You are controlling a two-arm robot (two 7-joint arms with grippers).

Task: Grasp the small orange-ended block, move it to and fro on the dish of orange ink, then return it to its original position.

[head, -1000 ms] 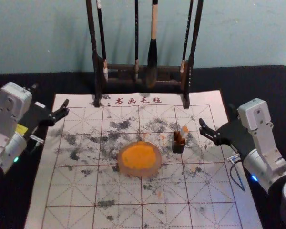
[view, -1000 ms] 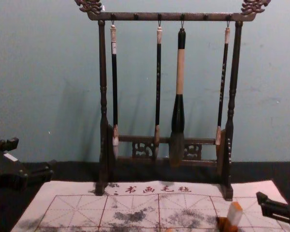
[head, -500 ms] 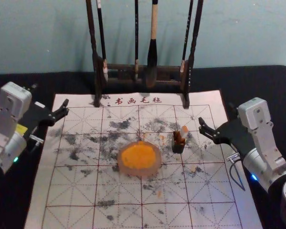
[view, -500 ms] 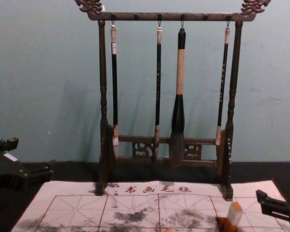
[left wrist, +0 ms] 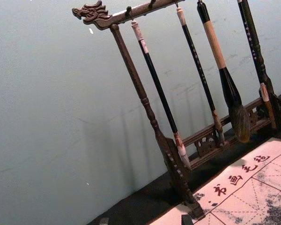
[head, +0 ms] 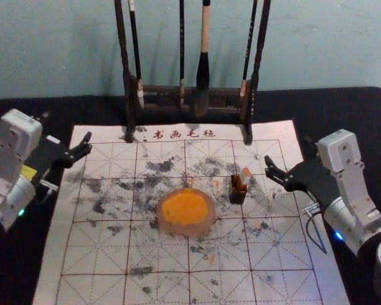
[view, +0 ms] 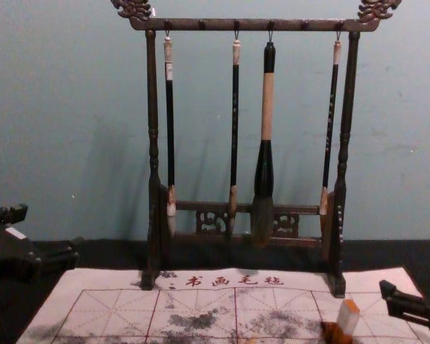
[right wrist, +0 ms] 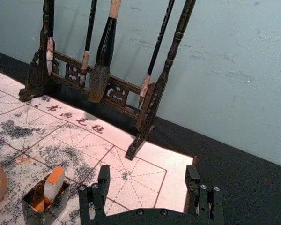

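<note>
Black left end effector (left wrist: 145, 220) at 10 o'clock of the dish (head: 205, 225): wide, idle. We judge the dish central for reach. Block (head: 246, 175) leans in its holder (head: 238, 196) at 2 o'clock, orange end protruding, presumably for easy grasping. Right end effector (right wrist: 147, 172), farther right, gapes wide, likelier picker.

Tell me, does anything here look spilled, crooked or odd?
Black smudges and small orange specks stain the mat around the dish. The block leans in its small pot, orange end up. Nothing looks toppled or broken.
</note>
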